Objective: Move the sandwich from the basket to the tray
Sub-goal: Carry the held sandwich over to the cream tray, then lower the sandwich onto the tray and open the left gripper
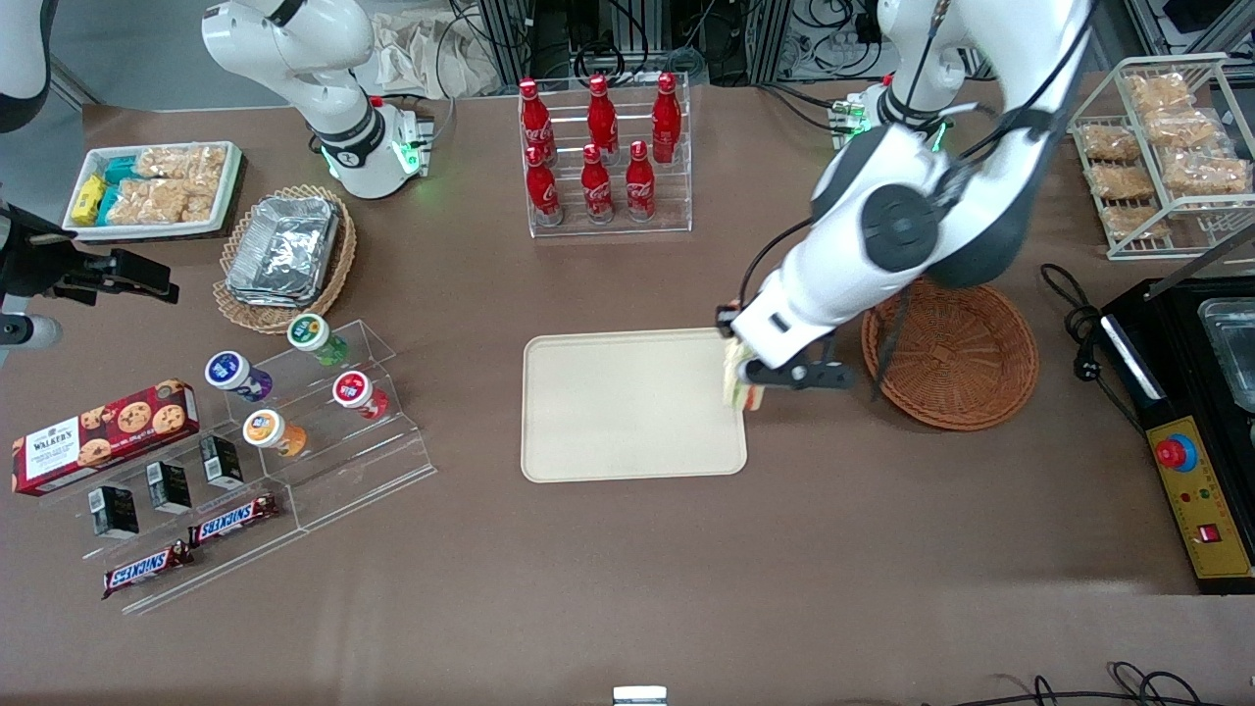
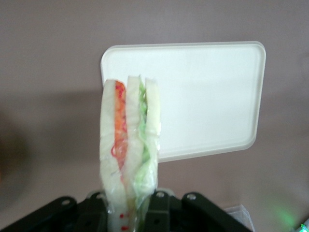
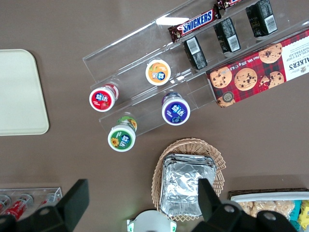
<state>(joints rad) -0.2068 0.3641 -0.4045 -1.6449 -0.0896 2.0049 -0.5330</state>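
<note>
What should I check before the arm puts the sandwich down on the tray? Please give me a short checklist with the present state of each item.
1. Grip: the gripper is shut on the sandwich, which stands upright between the fingers. Ok.
2. Basket: holds no sandwich; pickup is done. Ok.
3. Position over the tray: the sandwich hangs at the tray's edge nearest the basket, not over its middle. Not ok yet.
4. Landing area: the tray surface is bare. Ok.
5. Height above the tray: still high.
6. Path: nothing stands between the gripper and the tray's middle; the cola bottles are farther from the front camera. Ok.
</note>
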